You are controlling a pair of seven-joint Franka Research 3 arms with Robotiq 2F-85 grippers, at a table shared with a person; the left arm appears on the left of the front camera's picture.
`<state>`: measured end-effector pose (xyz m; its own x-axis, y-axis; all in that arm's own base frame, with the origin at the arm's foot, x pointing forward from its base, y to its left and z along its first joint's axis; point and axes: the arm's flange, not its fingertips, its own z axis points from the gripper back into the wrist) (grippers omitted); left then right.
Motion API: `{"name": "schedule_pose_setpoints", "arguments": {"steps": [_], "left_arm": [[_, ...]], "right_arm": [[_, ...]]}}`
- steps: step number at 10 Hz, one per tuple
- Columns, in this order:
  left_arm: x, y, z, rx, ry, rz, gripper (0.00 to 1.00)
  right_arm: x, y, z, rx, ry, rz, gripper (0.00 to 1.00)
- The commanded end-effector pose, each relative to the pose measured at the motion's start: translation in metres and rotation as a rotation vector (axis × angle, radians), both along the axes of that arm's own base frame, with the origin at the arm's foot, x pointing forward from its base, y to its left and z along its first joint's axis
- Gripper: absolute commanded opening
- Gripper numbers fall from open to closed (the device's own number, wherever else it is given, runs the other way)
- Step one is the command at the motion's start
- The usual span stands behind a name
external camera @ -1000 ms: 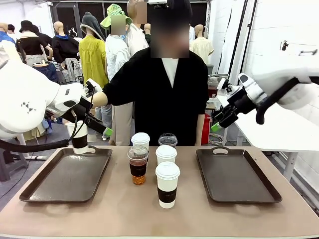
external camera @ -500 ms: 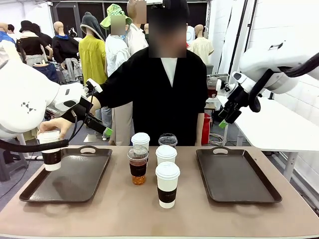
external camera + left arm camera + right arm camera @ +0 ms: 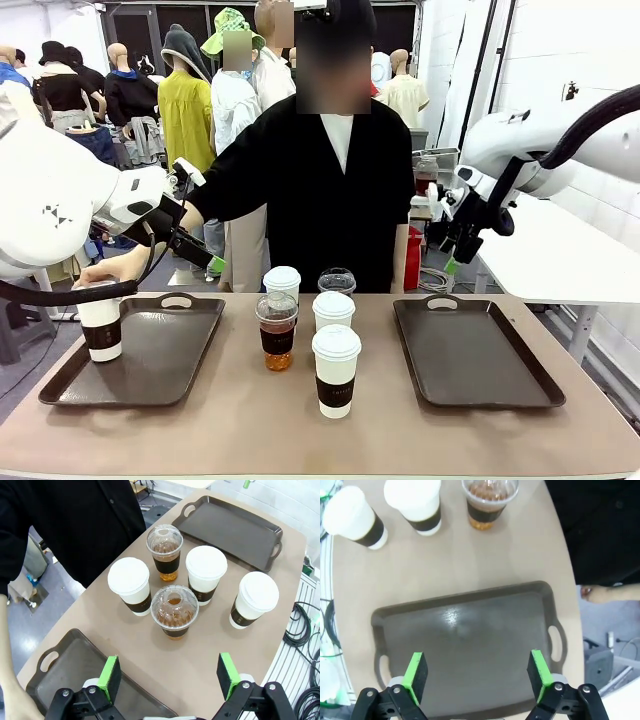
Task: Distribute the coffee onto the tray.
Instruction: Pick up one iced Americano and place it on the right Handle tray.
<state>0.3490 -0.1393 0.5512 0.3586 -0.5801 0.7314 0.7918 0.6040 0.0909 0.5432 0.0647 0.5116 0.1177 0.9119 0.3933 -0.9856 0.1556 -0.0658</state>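
Observation:
A person's hand (image 3: 115, 268) rests on the lid of a white coffee cup with a brown sleeve (image 3: 100, 328) at the left end of the left tray (image 3: 150, 355). Three more white cups (image 3: 336, 370) and two clear dome-lidded cups of amber drink (image 3: 277, 332) stand clustered mid-table. The same white cups (image 3: 129, 586) and clear cups (image 3: 174, 611) lie below my left gripper (image 3: 170, 672), which hangs open and holds nothing. My left gripper (image 3: 203, 215) hovers above the left tray's far edge. My right gripper (image 3: 447, 235) is open and bare, high over the right tray (image 3: 475, 350).
The right tray (image 3: 465, 645) lies directly under my right gripper (image 3: 477, 672), with cups (image 3: 417, 505) beyond it. The person stands at the far side, an arm stretched over the left tray. A white side table sits at the right.
The person's hand carried the white cup from the left tray's far edge leftward and down onto its left end. My right gripper swung down toward the right tray. The left arm stayed put.

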Motion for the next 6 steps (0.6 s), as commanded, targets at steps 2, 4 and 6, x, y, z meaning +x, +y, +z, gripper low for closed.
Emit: {"name": "schedule_pose_setpoints", "arguments": {"steps": [2,4,6], "left_arm": [[0.0,0.001,0.0,-0.005,0.001,0.001,1.0],[0.0,0.001,0.0,-0.005,0.001,0.001,1.0],[0.0,0.001,0.0,-0.005,0.001,0.001,1.0]], "right_arm": [[0.017,0.003,-0.013,-0.073,0.008,0.0,1.0],[0.018,0.005,-0.02,-0.096,-0.012,-0.032,1.0],[0.015,0.002,-0.023,-0.063,0.005,0.004,1.0]]}}
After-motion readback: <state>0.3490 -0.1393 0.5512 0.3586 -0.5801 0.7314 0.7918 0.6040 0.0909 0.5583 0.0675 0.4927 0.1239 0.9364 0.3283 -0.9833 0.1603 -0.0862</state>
